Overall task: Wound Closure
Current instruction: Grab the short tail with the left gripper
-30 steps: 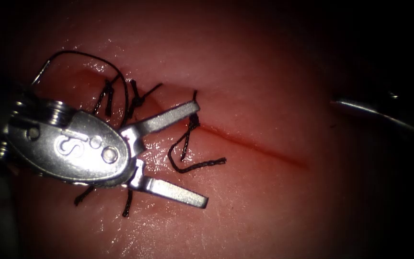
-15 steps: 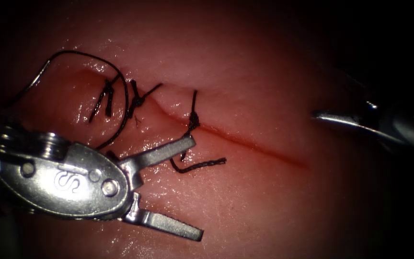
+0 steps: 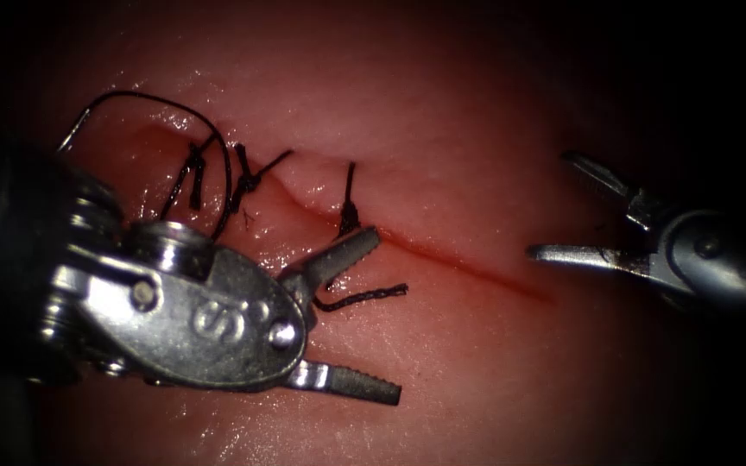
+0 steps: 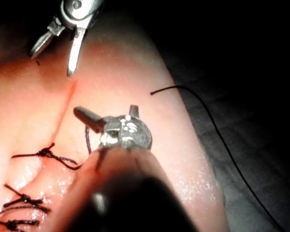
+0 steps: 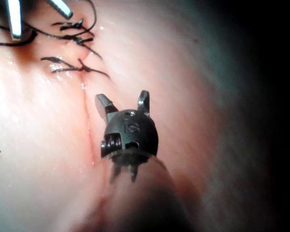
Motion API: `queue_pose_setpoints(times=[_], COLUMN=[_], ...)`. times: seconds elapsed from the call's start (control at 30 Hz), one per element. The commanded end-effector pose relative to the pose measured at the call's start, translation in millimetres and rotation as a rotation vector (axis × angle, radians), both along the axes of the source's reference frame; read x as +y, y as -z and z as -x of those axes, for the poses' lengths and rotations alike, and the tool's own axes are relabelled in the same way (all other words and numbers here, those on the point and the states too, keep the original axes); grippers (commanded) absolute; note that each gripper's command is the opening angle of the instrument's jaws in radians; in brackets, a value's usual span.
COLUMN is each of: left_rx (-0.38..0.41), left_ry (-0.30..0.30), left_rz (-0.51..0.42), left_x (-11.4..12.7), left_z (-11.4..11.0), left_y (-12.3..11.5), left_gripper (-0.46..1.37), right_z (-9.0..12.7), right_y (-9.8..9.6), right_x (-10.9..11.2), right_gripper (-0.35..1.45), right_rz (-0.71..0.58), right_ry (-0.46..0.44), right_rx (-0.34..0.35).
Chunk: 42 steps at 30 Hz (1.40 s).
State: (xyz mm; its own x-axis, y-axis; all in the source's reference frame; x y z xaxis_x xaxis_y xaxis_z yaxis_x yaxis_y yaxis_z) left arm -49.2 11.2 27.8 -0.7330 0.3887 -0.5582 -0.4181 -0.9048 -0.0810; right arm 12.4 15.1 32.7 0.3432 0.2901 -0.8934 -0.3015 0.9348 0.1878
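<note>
Left pincer is spread wide and holding nothing, its upper jaw lying right beside the newest knot, the lower jaw out over bare tissue below the cut. Right pincer hangs at the cut's far end, well apart from the left one, jaws also spread, also empty. In the right wrist view its two jaws stand apart just short of the unclosed stretch of the cut.

No needle to report from here. A free tail of thread lies between the left pincer's jaws, dark, braided, curling on the wet surface. Behind that pincer sit two more tied stitches, and a thinner strand arcs round them.

How will it handle? The thread looks limp and light, likely to slide on that glistening surface; I'd judge the loose tail's mid-length the place to pinch, clear of the knot. The tissue looks soft, slick and pale pink, with red fluid along the cut line; the edges would likely tear if taken too thinly.
</note>
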Motion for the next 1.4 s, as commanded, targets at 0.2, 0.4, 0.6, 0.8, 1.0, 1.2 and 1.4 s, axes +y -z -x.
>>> queue_pose_setpoints(times=[0.2, 0.4, 0.6, 0.8, 1.0, 1.2, 1.4], left_rx=[0.04, 0.029, 0.027, 0.03, 0.034, 0.03, 0.023], left_ry=[-0.026, -0.045, -0.053, -0.058, -0.06, -0.065, -0.098], left_rz=[0.001, 0.0, 0.005, 0.013, 0.017, 0.016, 0.03], left_x=[-0.6, -0.8, -1.2, -0.8, -0.5, -0.2, 0.3], left_z=[0.2, -0.1, 0.5, 0.4, 0.1, 0.1, 0.0], left_y=[-2.3, -3.5, -5.2, -6.0, -6.8, -6.4, -5.7], left_gripper=[0.63, 0.51, 0.46, 0.32, 0.24, -0.35, -0.35], right_z=[0.0, 0.0, 0.0, -0.1, -0.2, -0.2, -0.2], right_y=[-0.1, -0.2, -0.4, -0.5, -0.6, -0.7, -0.8], right_x=[-0.1, -0.1, -0.2, -0.3, -0.4, -0.5, -0.6], right_gripper=[1.09, 1.06, 1.05, 1.05, 1.05, 1.05, 1.05], right_rz=[0.0, 0.0, 0.003, 0.004, 0.005, 0.007, 0.008], right_ry=[0.004, 0.004, 0.004, 0.004, 0.004, 0.005, 0.005], right_rx=[0.002, 0.002, 0.001, 0.002, 0.001, 0.002, 0.002])
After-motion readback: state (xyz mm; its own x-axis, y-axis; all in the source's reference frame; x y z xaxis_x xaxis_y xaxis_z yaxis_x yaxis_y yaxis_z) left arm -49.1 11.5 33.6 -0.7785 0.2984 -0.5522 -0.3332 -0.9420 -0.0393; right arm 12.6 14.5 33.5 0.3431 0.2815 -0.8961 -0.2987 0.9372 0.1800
